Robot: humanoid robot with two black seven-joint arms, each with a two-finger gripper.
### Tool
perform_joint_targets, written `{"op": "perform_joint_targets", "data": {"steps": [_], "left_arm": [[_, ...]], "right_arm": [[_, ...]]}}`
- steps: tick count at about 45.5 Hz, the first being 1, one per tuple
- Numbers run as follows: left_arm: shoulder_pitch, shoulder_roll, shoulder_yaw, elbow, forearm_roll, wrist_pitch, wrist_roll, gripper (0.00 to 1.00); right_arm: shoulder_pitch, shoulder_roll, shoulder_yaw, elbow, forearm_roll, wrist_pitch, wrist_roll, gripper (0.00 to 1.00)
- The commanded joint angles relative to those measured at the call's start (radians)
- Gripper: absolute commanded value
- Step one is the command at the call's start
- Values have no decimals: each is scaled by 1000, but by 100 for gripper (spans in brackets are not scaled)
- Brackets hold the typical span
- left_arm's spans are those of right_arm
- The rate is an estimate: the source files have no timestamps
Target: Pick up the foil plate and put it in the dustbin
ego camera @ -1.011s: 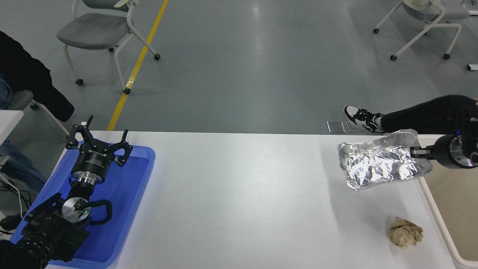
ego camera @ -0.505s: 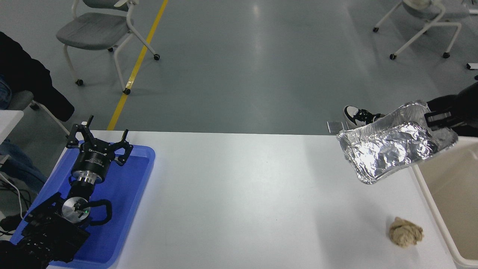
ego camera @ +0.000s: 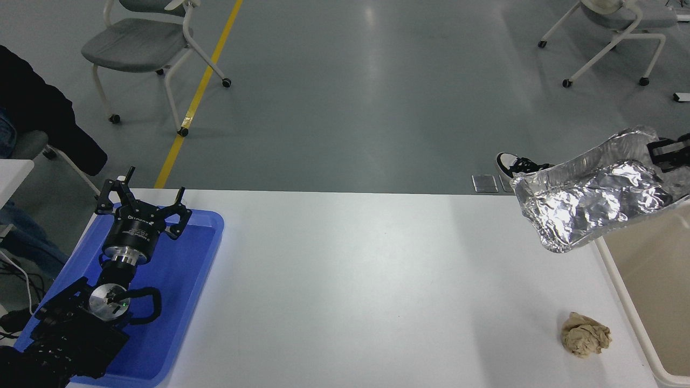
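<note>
The foil plate is a crinkled silver tray held tilted in the air at the table's right end. My right gripper comes in from the right edge and is shut on the plate's far right rim. Most of that arm is out of view. The plate hangs over the left wall of the beige dustbin, which stands at the table's right edge with its inside showing. My left gripper is parked open over the blue tray at the lower left.
A crumpled tan paper ball lies on the white table near the bin's left wall. A flat blue tray sits at the left end. A person's leg and shoe show beyond the table's far edge. Chairs stand on the floor behind.
My right gripper has lifted the foil plate higher and carried it right, from above the table beside the bin to partly over the bin. The left arm has not moved.
</note>
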Motion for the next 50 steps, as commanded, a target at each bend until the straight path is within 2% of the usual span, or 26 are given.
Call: {"op": "perform_joint_targets", "data": {"steps": [1,8,16,24,28,31,40,50], "left_arm": [[2,1,0,0,0,0,-1,100],[2,1,0,0,0,0,-1,100],[2,1,-2,0,0,0,-3,100],[2,3,0,0,0,0,-3,100],[2,1,-2,3,0,0,-3,100],[2,1,0,3,0,0,-3,100],[2,1,0,0,0,0,-3,100],[2,1,0,0,0,0,-3,100]], "right_arm": [[-120,-150,-45,-215,-75,-7,3,0],[-374,-262,61,-457,-115,-72,9,0],[-793,-292,397,-645,-114,-197,8,0],[-1134,-292,704,-725,-115,-272,6,0],[-1264,-253,786,-823,-112,-333,8,0],[-1347,-181,843,-895,-101,-358,8,0],[-1490,-61,1020,-1045,-94,-369,3,0],[-1565,33,1109,-1128,14,-375,-4,0]]}}
